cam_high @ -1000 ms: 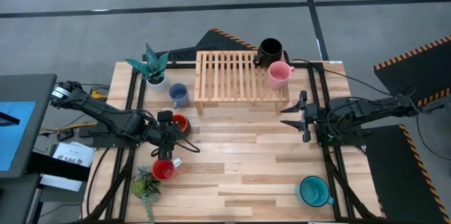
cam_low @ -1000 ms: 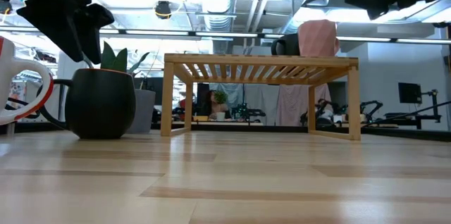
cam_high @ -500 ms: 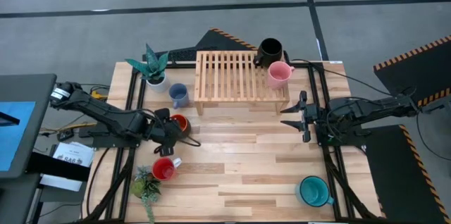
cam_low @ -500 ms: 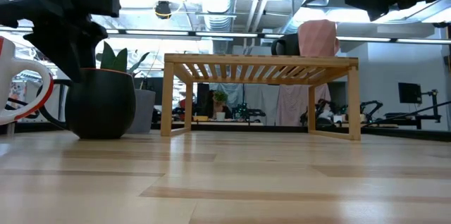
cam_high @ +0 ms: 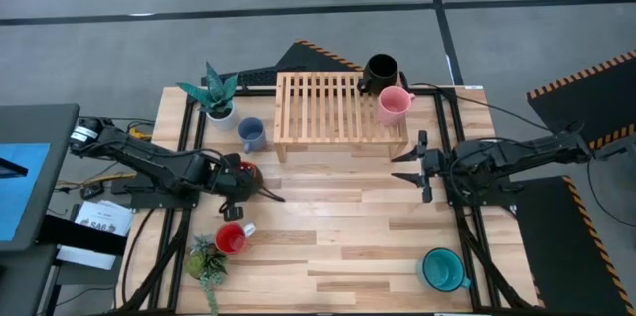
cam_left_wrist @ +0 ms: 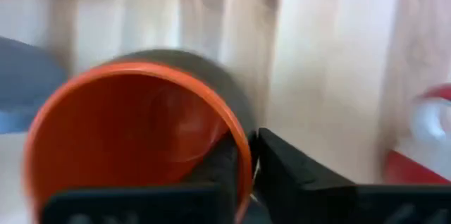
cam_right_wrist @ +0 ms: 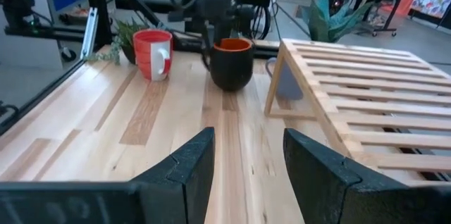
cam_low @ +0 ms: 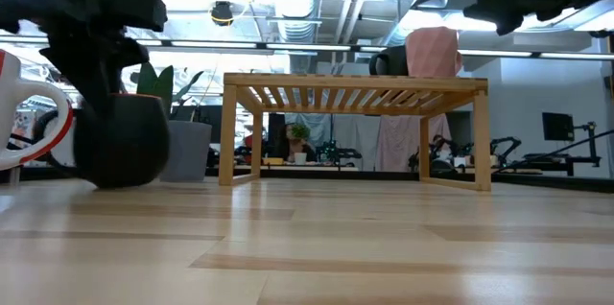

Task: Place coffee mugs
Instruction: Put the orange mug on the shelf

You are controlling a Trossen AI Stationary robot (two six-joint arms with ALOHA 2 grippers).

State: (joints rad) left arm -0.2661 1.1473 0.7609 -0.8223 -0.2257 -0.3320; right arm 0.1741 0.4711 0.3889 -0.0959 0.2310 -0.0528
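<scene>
Pinching the rim of the orange mug [cam_left_wrist: 137, 129] just in front of the wooden rack [cam_high: 340, 107], the left gripper [cam_high: 235, 179] is far nearer it than the right gripper [cam_high: 414, 165], whose jaws hang spread beside the rack's other end.

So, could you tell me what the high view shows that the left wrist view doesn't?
Only the high view: the black mug and pink mug on the rack, the teal mug, both plants, the waiting right gripper.
Only the left wrist view: a close look at the left gripper pinching the orange mug's rim.
Both: that mug, the red mug.
</scene>
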